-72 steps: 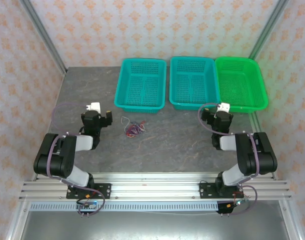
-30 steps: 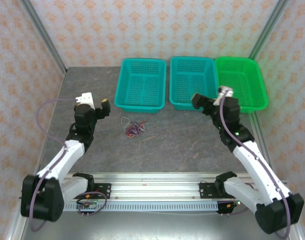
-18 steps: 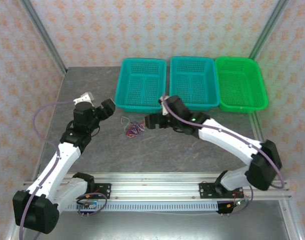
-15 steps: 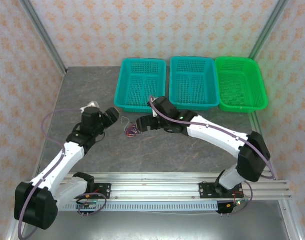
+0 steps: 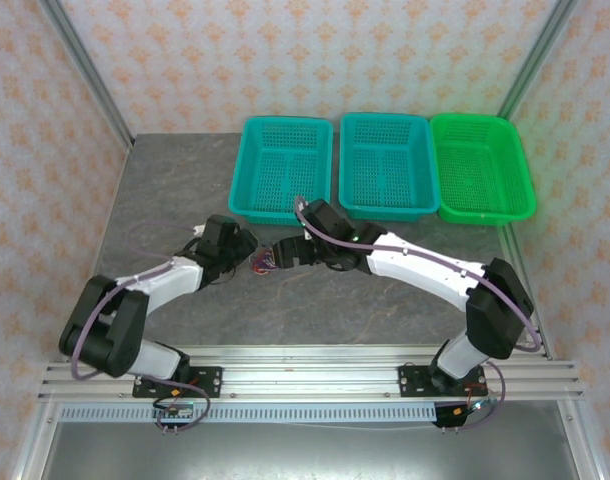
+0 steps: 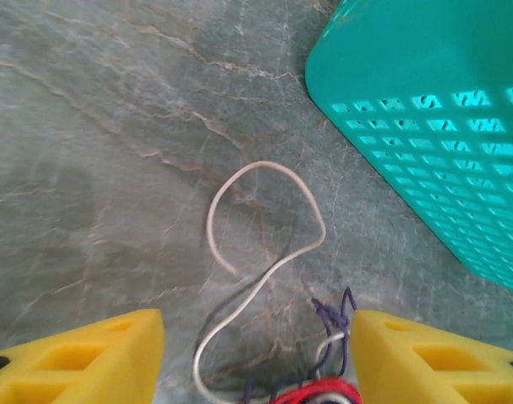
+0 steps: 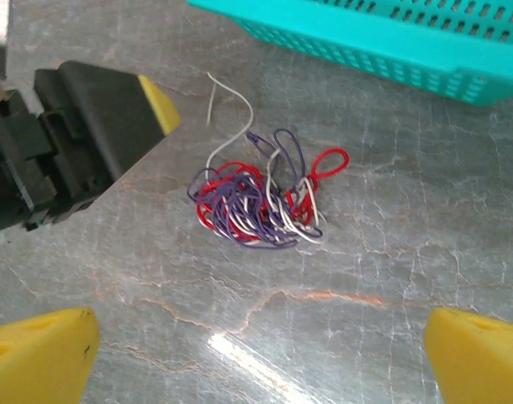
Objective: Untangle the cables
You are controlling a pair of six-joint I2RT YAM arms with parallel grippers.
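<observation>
The cables [image 5: 268,262] lie in one small tangle of red, purple and cream-white strands on the grey table, just in front of the left teal basket. My left gripper [image 5: 248,250] sits low at the tangle's left side. Its yellow fingertips [image 6: 88,353] stand apart, open, either side of a white loop [image 6: 265,244] and the red and purple edge [image 6: 324,389] of the tangle. My right gripper [image 5: 283,252] hovers at the right of the tangle, wide open [image 7: 261,353], with the cables [image 7: 261,202] ahead of its fingers. The left gripper's black finger [image 7: 97,126] shows there too.
Two teal baskets [image 5: 282,168] [image 5: 387,165] and a green basket [image 5: 482,165] stand in a row at the back. The left teal basket's wall [image 6: 425,126] [image 7: 391,34] is close behind the tangle. Aluminium rails and patterned walls bound the table.
The right arm has swung from the right side across to the tangle. The left arm has stretched forward and down to it, and its jaws have narrowed. The tangle has not moved.
</observation>
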